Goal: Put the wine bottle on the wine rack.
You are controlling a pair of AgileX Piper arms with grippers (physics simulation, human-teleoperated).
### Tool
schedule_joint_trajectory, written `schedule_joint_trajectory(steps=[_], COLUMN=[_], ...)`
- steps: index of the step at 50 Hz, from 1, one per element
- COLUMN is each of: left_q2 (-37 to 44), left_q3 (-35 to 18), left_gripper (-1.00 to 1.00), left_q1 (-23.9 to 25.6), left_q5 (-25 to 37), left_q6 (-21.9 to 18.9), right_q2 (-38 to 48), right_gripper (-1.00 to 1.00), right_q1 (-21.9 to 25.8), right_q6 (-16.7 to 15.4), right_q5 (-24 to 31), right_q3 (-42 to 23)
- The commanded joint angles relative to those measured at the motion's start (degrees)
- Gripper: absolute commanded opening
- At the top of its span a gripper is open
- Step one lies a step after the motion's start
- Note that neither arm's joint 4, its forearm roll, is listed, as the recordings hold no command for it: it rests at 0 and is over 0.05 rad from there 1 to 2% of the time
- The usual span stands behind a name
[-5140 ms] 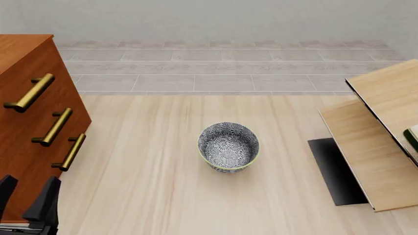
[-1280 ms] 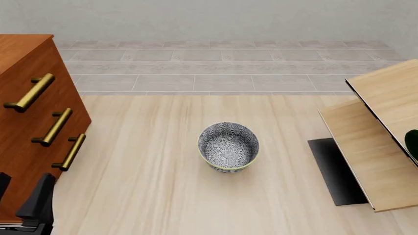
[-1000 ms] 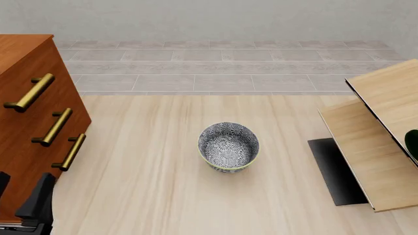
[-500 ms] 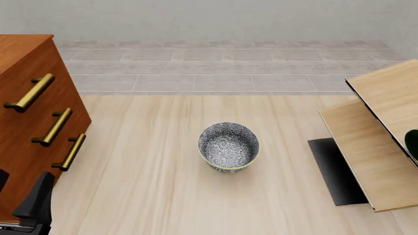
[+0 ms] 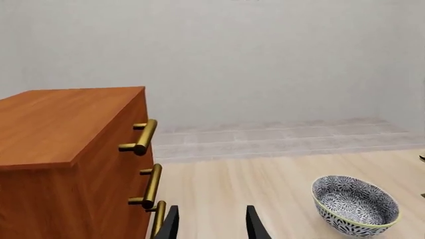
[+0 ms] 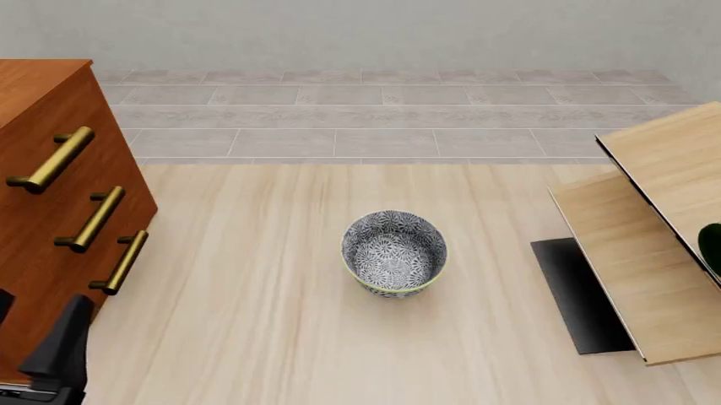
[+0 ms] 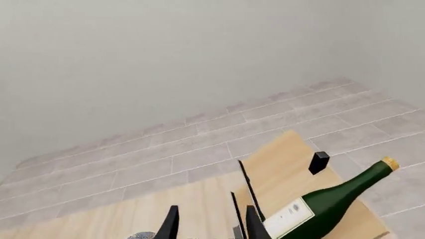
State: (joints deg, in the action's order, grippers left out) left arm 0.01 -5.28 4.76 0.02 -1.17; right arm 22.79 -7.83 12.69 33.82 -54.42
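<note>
Using the round blue-white patterned bowl (image 6: 394,252) as my reference. It sits upright on the pale wood-grain table (image 6: 282,321), roughly mid-table in the front view.

Slim dark green glass wine bottle (image 7: 323,205) with tan cork-coloured top and whitish label: I see it in the right wrist view lying tilted on the light pale-wood wine rack (image 7: 285,174), neck end raised and pointing away from the camera, body resting on the slanted board beside one of the thin dark-edged boards. A small black block sits on the rack near the neck. In the front view only a dark green sliver (image 6: 711,245) shows at the frame's right edge, on the rack (image 6: 631,261), well to the right of the bowl. The rack's black flat base lies between the bowl and the slanted boards.

Right gripper (image 7: 209,224): two dark fingertips show with a clear gap, nothing between them, so released. The bottle is beside them, not gripped.

Left gripper (image 5: 210,224): fingertips parted, nothing held. In the front view it sits low at the near left corner (image 6: 51,359), well left of the bowl, just in front of the reddish-brown drawer cabinet with brass handles (image 6: 56,219).

Cabinet and rack sit on opposite sides of the bowl.
</note>
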Motion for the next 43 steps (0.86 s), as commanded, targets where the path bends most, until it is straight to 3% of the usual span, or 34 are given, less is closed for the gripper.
schedule_joint_trajectory(steps=[1,10,12,15,20,28,29,43], left_q2=[0.0,0.0,0.0,0.0,0.0,0.0,0.0,-0.01], left_q3=[-1.87,-5.07,-6.15,-7.46,-9.52,-12.89,-13.71,-24.48], left_gripper=[1.0,1.0,1.0,1.0,1.0,1.0,1.0,1.0], left_q1=[0.58,1.08,1.26,1.51,1.99,2.52,2.57,4.51], left_q5=[1.47,3.42,4.1,4.83,6.12,8.18,8.63,15.41], left_q6=[-0.32,-0.41,-0.31,-0.23,-0.2,-0.01,0.02,-0.02], right_q2=[-5.59,-9.9,-11.16,-12.88,-14.7,-16.5,-16.91,-21.57], right_gripper=[1.0,1.0,1.0,1.0,1.0,1.0,1.0,1.0], right_q1=[5.69,8.62,9.18,10.71,13.0,16.54,17.35,20.9], right_q6=[-0.82,-1.64,-3.38,-2.76,-5.15,-6.29,-7.44,-7.89], right_q5=[1.35,1.69,1.81,2.11,2.83,4.2,4.37,6.0], right_q3=[1.3,2.23,2.33,2.77,2.75,1.85,1.69,3.35])
